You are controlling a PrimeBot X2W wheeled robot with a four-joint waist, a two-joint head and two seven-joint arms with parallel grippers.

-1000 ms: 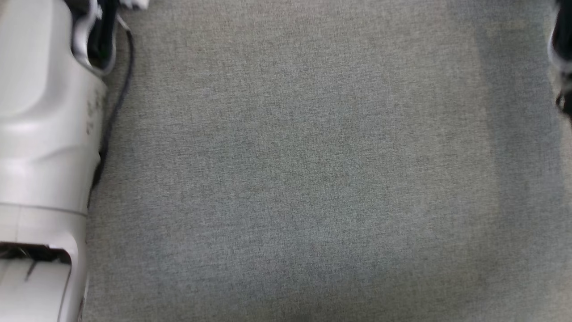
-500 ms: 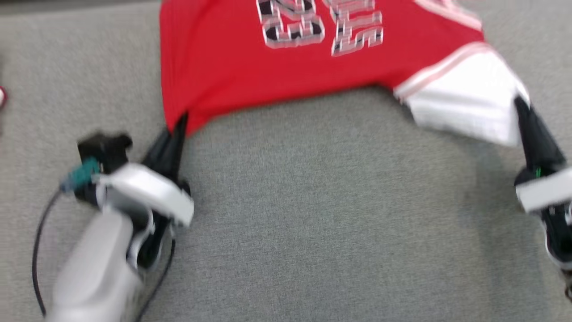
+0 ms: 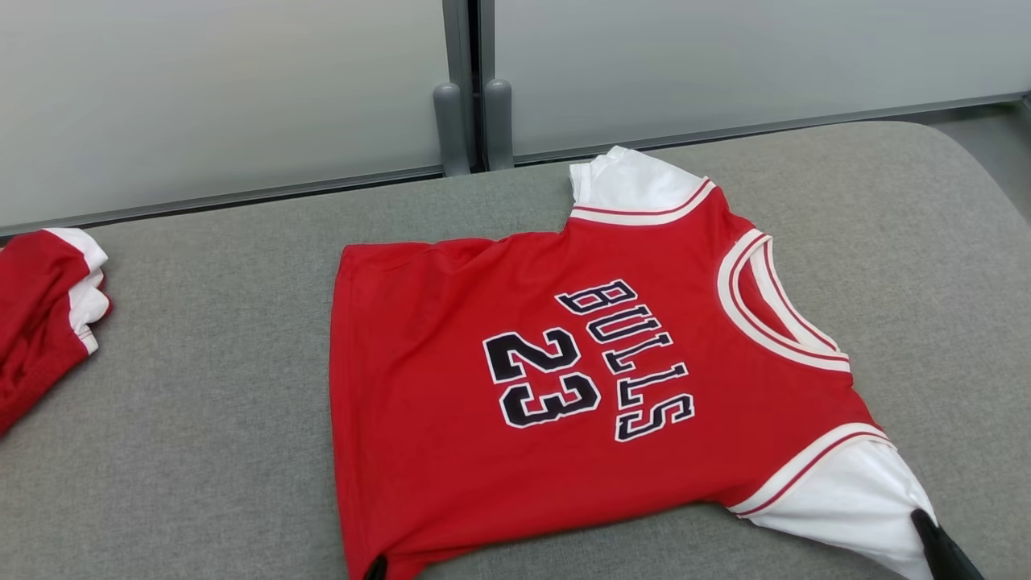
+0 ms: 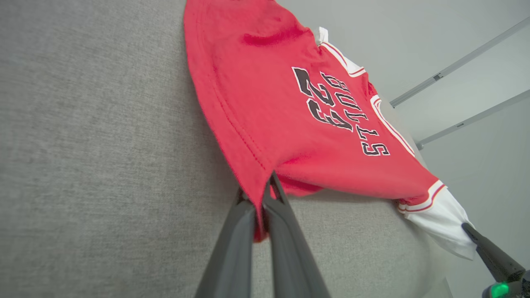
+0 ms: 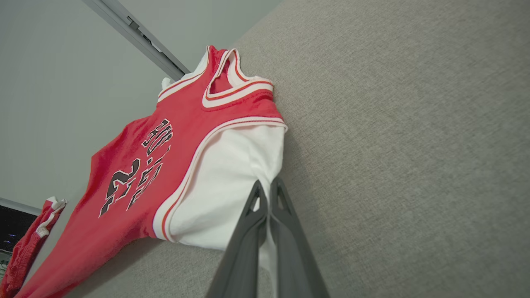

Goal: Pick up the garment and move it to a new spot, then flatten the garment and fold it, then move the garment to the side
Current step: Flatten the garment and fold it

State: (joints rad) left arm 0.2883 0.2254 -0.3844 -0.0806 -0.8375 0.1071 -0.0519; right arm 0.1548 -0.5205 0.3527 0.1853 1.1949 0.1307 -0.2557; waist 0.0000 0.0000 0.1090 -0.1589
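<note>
Grey woven fabric covers the wide surface (image 3: 185,435), which has a rounded far right corner. At the back it meets a wall of pale frosted panels (image 3: 217,97). Two grey upright posts (image 3: 471,113) stand side by side where the panels join, and a thin metal rail runs along their foot.

Near the middle of the surface lies the garment (image 3: 523,387), a red basketball jersey with white sleeves and white-and-red trim. It is spread out face up, with the neck opening toward the right and the hem toward the left. Black lettering outlined in white reads "BULLS" beside the number "23". The red cloth is slightly rumpled along its far edge.

The left hand (image 4: 258,194) is closed tight on the near corner of the hem, with red cloth pinched between its two dark fingers. Around that grip the cloth rises a little off the surface and casts a shadow beneath. The right hand (image 5: 268,186) is clamped just as tightly on the edge of the near white sleeve (image 5: 223,194). In the head view, the dark tips of both hands show at the bottom edge.

A second garment (image 3: 40,322), red with white trim, sits bunched at the left edge of the surface, well apart from the jersey.
</note>
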